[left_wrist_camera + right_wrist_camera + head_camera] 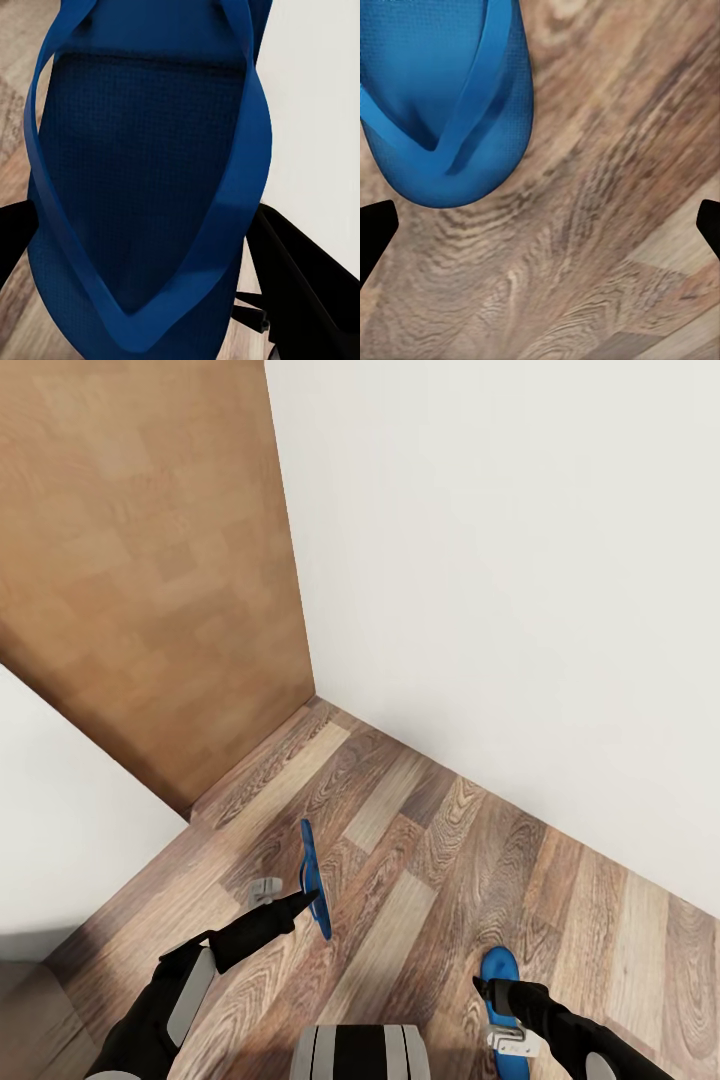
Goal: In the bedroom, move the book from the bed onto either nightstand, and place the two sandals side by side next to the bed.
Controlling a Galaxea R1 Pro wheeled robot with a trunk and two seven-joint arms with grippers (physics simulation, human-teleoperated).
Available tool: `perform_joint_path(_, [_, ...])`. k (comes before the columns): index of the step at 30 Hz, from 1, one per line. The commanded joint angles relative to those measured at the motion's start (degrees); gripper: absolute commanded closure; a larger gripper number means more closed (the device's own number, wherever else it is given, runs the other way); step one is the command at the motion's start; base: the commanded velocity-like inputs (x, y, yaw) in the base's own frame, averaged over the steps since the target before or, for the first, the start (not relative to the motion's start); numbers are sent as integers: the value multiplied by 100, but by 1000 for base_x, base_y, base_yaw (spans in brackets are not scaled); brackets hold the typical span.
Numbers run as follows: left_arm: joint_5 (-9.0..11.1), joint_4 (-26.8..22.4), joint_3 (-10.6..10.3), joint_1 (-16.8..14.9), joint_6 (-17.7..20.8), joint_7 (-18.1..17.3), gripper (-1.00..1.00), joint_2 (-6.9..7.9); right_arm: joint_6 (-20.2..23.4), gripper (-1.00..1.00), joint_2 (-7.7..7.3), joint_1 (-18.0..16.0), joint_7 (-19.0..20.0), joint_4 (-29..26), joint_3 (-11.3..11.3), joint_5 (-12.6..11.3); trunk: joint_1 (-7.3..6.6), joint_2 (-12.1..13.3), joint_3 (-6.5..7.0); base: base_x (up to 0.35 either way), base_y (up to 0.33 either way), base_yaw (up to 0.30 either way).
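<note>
While the left gripper [300, 901] is clamped on one blue sandal [315, 880], that sandal is held on edge above the plank floor [420, 860], its sole and strap close before the left wrist camera, probably so that it can be carried across to its mate. The right gripper [487, 990] is spread wide, its finger [375, 236] tips seen well apart over bare planks, with nothing held. The second sandal [503, 1000] is laid flat on the floor just beside this gripper, near the white wall [520, 580]. Further off, a wooden panel [140, 560] is met by the wall at the corner.
</note>
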Motion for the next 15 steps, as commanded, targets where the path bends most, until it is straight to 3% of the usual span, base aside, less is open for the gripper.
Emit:
perform_joint_path(1, [26,0,17,-2,53,-22,100,-5,-9,-100,-4,-3,-22,-5,10,61,-1,-1,-4,0,0,0])
perform_joint_path(15, [22,0,17,-2,53,-30,100,-5,-9,-100,-4,-3,-22,-5,6,61,-1,-1,-4,0,-46,0])
